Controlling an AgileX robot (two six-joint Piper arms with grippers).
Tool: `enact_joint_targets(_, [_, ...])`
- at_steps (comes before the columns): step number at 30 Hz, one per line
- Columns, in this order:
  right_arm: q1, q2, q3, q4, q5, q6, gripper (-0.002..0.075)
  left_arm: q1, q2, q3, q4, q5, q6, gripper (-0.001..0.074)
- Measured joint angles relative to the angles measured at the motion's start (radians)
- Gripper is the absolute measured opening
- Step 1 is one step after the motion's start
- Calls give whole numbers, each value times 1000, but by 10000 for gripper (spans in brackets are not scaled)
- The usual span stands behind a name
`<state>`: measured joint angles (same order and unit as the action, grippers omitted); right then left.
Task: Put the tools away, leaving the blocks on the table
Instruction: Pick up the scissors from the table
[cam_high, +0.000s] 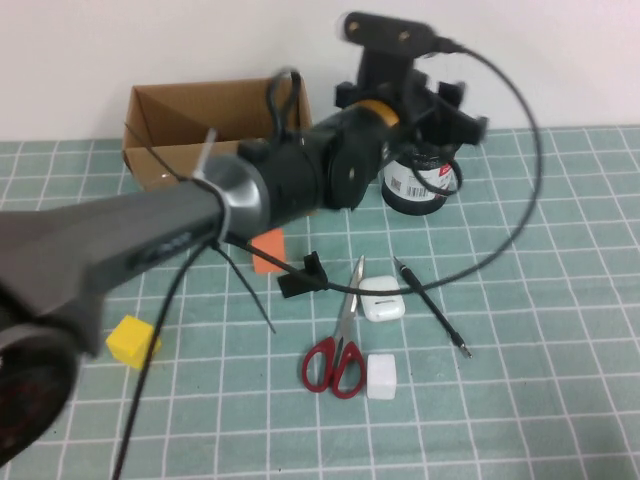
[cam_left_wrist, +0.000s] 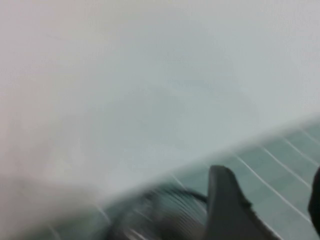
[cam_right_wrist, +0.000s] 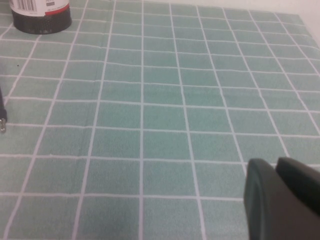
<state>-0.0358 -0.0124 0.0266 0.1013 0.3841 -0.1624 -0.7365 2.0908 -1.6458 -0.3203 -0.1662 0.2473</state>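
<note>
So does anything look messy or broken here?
Nothing looks spilled or broken. The red scissors, pen tool and white block just lie scattered at odd angles on the mat. The left gripper hangs open over the black jar; the right gripper sits shut over bare mat.

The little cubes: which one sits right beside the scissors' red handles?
The white cube, next to the scissors; the yellow cube and orange cube lie farther left.
</note>
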Motion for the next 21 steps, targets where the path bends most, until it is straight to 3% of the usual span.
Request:
enact_joint_targets(7, [0, 0, 0, 0, 0, 0, -7, -67, -179, 0, 14, 686, 7, 128])
enact_joint_targets(11, [0, 0, 0, 0, 0, 0, -8, -79, -214, 0, 47, 999, -29, 92])
enact_joint_targets(18, [0, 0, 0, 0, 0, 0, -8, -79, -216, 0, 201, 1244, -137, 88])
enact_joint_targets(21, [0, 0, 0, 0, 0, 0, -7, -61, -201, 0, 221, 1265, -146, 137])
